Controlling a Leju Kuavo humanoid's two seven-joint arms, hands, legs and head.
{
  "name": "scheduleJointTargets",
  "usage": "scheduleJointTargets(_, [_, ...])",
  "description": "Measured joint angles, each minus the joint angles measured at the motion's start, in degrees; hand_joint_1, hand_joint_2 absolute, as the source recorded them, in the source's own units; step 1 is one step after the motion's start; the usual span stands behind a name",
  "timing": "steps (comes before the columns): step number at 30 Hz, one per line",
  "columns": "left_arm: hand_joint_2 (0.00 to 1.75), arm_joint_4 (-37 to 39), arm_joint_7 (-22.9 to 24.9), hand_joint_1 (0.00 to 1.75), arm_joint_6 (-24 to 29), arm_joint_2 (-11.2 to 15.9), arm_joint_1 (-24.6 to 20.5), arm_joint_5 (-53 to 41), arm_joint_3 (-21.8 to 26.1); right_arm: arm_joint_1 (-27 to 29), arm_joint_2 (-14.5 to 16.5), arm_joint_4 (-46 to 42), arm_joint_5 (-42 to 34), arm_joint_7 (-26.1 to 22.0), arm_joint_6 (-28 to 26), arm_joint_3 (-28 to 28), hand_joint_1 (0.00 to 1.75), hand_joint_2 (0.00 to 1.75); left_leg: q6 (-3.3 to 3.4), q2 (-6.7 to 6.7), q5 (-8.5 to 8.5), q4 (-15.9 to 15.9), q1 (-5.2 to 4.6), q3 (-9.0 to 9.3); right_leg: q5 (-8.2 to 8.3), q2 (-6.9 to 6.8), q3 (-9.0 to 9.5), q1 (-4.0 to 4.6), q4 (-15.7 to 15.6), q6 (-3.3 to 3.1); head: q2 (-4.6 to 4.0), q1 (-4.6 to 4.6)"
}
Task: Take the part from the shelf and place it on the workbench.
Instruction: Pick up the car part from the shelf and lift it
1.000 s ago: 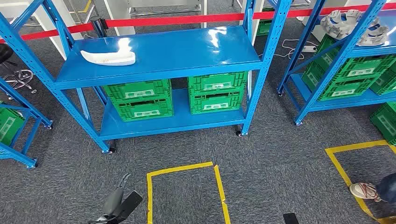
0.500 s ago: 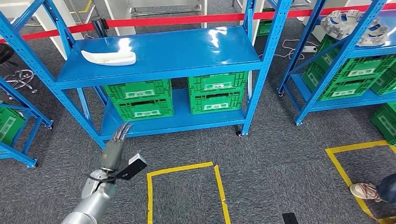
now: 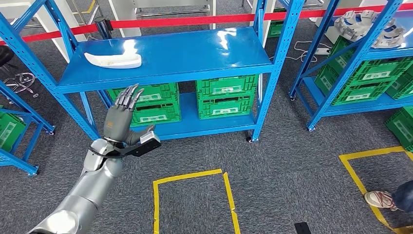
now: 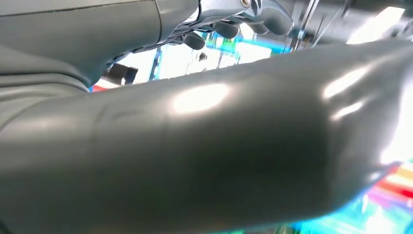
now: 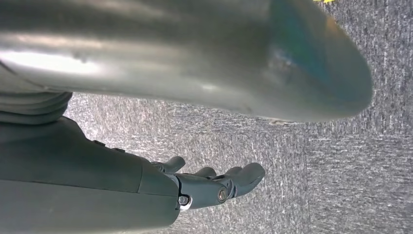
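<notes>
— What is seen from the head view?

— One white part (image 3: 113, 59) is laid on the far left of the top board of the middle blue shelf (image 3: 195, 53). Four green crates (image 3: 185, 100) are stacked on its lower board, two on the left and two on the right. The left hand (image 3: 122, 119) is raised in front of the left crates, fingers spread, nothing grasped, well apart from the part. One yellow taped square (image 3: 195, 195) is marked on the near carpet, a second at the right, where one shoe (image 3: 381, 199) of a person is placed.

— And from the left wrist?

— The left hand's fingertips (image 4: 234, 30) are seen uncurled, with nothing gripped.

— From the right wrist?

— The right hand (image 5: 209, 183) is hung over grey carpet, fingers loosely extended, nothing held.
</notes>
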Motion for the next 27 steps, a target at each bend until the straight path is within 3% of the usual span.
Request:
scheduleJointTargets(8, [0.00, -6.1, 11.6, 0.00, 5.3, 0.7, -5.4, -10.8, -2.8, 0.0, 0.0, 0.0, 1.7, -0.5, 0.2, -0.3, 0.00, 0.00, 0.00, 0.02, 0.00, 0.0, 0.00, 0.00, 0.02, 0.04, 0.00, 0.00, 0.0, 0.01, 0.00, 0.00])
scheduleJointTargets(16, [0.00, -1.6, 24.6, 0.00, 9.6, 3.6, -12.2, -23.4, -3.2, 0.0, 0.1, 0.0, 2.8, -0.1, 0.4, -0.6, 0.00, 0.00, -0.03, 0.06, 0.02, 0.0, 0.01, 0.02, 0.02, 0.08, -0.01, 0.01, 0.0, 0.01, 0.00, 0.00])
scheduleJointTargets(21, [0.00, 3.4, 27.5, 0.00, 9.0, 5.2, -14.6, -26.0, -3.2, 0.0, 0.3, 0.0, 3.0, 0.1, 0.5, -1.0, 0.00, 0.00, -0.06, 0.05, 0.04, 0.0, 0.01, 0.02, 0.03, 0.09, 0.00, 0.01, 0.0, -0.01, 0.00, -0.01])
scheduleJointTargets(27, [0.00, 9.0, 30.4, 0.00, 4.7, 6.3, -16.8, -27.4, -3.2, -0.1, 0.4, 0.0, 3.0, 0.1, 0.9, -1.7, 0.00, 0.00, -0.06, 0.11, 0.04, 0.0, 0.00, 0.00, 0.04, 0.15, 0.00, 0.00, 0.0, -0.01, 0.00, 0.00])
